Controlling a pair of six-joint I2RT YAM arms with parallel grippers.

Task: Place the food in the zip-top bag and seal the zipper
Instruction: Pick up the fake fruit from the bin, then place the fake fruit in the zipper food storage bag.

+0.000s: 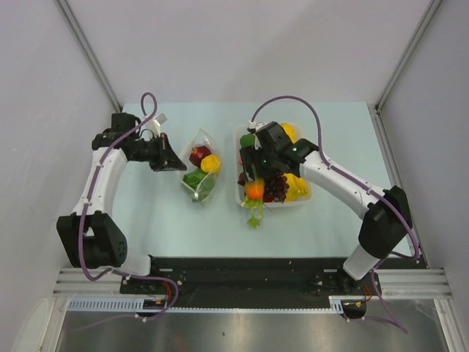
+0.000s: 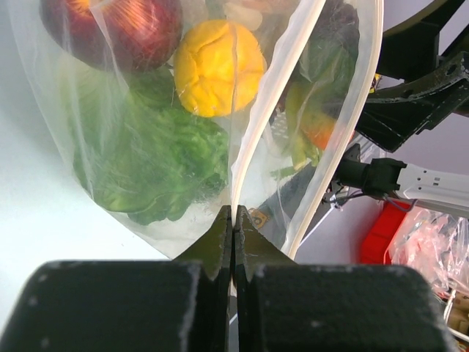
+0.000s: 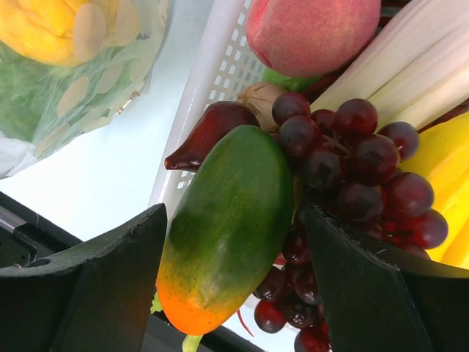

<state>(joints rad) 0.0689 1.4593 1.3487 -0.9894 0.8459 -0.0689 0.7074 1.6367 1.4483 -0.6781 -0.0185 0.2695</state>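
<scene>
The clear dotted zip-top bag (image 1: 199,167) lies on the table left of centre. It holds a red fruit (image 2: 117,26), a yellow fruit (image 2: 218,66) and the green lettuce (image 2: 168,154). My left gripper (image 1: 176,160) is shut on the bag's zipper rim (image 2: 271,95), its tips (image 2: 233,213) pinching the strip. My right gripper (image 1: 253,171) hangs over the white tray (image 1: 305,202), open, with a green-orange mango (image 3: 231,220) between its fingers (image 3: 110,286). Purple grapes (image 3: 352,169) lie just right of the mango. The bag also shows in the right wrist view (image 3: 66,81).
The tray's perforated wall (image 3: 212,81) also holds a pink peach (image 3: 311,33), white stalks (image 3: 396,66), bananas (image 1: 297,187) and a green sprig (image 1: 254,191) whose leaves (image 1: 254,216) hang over the near rim. Grey walls flank the table.
</scene>
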